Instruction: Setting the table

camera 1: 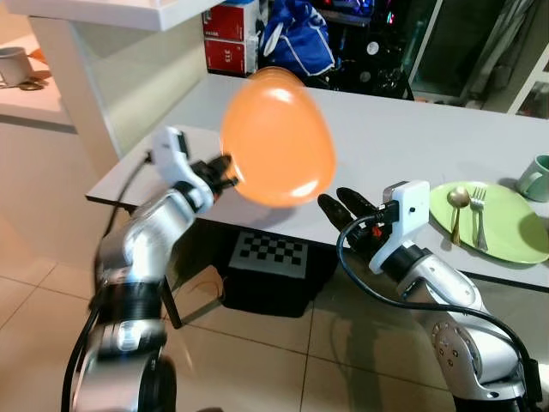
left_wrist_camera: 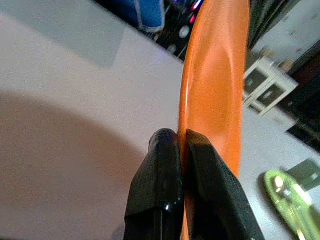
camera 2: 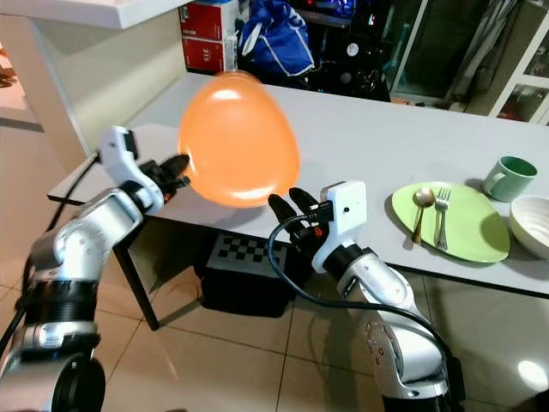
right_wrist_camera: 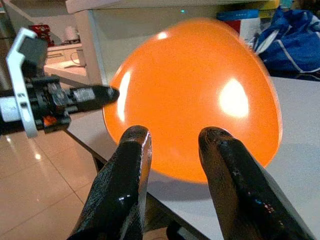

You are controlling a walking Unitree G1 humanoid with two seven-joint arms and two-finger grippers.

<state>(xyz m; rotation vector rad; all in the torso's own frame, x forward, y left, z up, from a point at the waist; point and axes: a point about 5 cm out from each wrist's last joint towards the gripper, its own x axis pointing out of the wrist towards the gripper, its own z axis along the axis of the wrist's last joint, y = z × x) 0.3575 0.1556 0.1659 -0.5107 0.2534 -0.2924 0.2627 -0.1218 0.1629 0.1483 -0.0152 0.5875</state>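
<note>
An orange plate point(camera 1: 279, 137) hangs tilted on edge above the grey table's point(camera 1: 412, 129) near left part. My left gripper point(camera 1: 225, 170) is shut on its left rim; in the left wrist view the black fingers point(left_wrist_camera: 200, 185) pinch the thin orange rim point(left_wrist_camera: 215, 90). My right gripper point(camera 1: 343, 209) stands open just above the table's front edge, right of the plate and apart from it; its fingers point(right_wrist_camera: 125, 185) point at the plate's point(right_wrist_camera: 195, 100) underside. A green plate point(camera 2: 450, 221) with a gold spoon point(camera 2: 420, 206) and a fork point(camera 2: 442, 215) lies on the table at the right.
A green mug point(camera 2: 508, 178) and a white bowl point(camera 2: 532, 225) stand beyond the green plate. A black box with a checkerboard point(camera 1: 273, 266) sits under the table. A white counter point(camera 1: 51, 103) rises at the left. A blue bag point(camera 1: 296, 39) lies behind the table.
</note>
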